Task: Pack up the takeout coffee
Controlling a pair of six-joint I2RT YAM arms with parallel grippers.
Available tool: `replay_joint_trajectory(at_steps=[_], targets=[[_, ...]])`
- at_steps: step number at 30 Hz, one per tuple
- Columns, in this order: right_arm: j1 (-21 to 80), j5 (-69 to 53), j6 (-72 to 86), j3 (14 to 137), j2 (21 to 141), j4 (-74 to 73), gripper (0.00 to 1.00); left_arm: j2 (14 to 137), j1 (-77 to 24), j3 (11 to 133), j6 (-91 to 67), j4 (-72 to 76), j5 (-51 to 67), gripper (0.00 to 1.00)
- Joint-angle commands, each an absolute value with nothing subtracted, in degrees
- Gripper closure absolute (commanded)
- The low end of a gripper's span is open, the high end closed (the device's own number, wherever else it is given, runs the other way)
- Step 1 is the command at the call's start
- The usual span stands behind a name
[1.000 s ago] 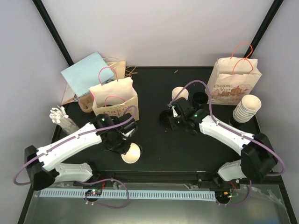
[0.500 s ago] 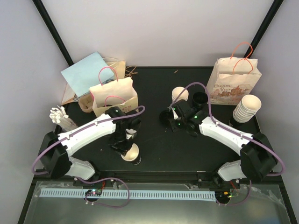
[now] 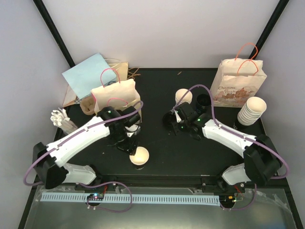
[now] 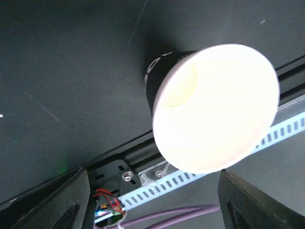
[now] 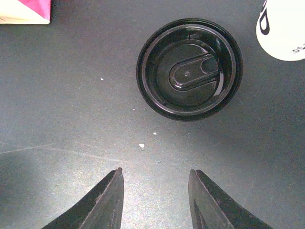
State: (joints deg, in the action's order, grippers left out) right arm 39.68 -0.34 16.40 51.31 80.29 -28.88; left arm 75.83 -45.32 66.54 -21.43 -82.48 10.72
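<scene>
At the desk's (image 3: 157,138) left side stands a paper bag (image 3: 116,98) with pink handles. The left jaws hang just in front of it. They are spread wide, and in the left wrist view each finger (image 4: 71,205) sits at a bottom corner with nothing between them. The open paper cup (image 3: 139,156) stands upright ahead of and below these jaws, untouched, with its mouth up. It is close to the desk's near edge, and the rail runs just beyond it. That edge is the tight side. The bare desk towards the middle leaves room to approach.

Further right, the right jaws hover low over the middle of the desk. They are partly spread and hold nothing, their fingers (image 5: 107,202) parted above bare desk. The black lid (image 5: 189,69) lies flat ahead of them, to the right of the gap's centre, with its sip tab slanting a little. It is round, so it has no long axis to line up with. It looks wider than the present gap, so the jaws would likely need to spread more or take the rim. The right arm is clearly the nearer one to it.

A white cup (image 5: 286,28) sits just beside the lid on its far right, which crowds that side. A dark cup (image 3: 204,100) stands near. The second bag (image 3: 240,86) and the cup stack (image 3: 251,110) are well apart at the right edge. The lid and the open cup are also well apart.
</scene>
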Motion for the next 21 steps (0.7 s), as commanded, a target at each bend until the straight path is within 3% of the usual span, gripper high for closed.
replay_joint_trajectory(at_steps=[1, 3, 9, 21], targets=[[39.7, 1.6, 15.1, 52.8, 82.7, -26.9, 0.60, 70.6, -44.9, 71.1, -22.3, -83.5, 10.2, 0.22], [39.8, 2.8, 14.9, 53.4, 84.0, -26.6, 0.60, 69.4, -44.7, 72.3, -22.4, -83.5, 9.5, 0.21], [39.9, 7.9, 13.5, 57.2, 89.9, -27.2, 0.58, 61.8, -40.5, 76.0, -24.2, -80.4, 3.1, 0.02], [41.4, 9.4, 10.0, 64.3, 99.7, -26.9, 0.55, 50.0, -35.8, 68.8, -24.6, -73.1, 1.7, 0.01]])
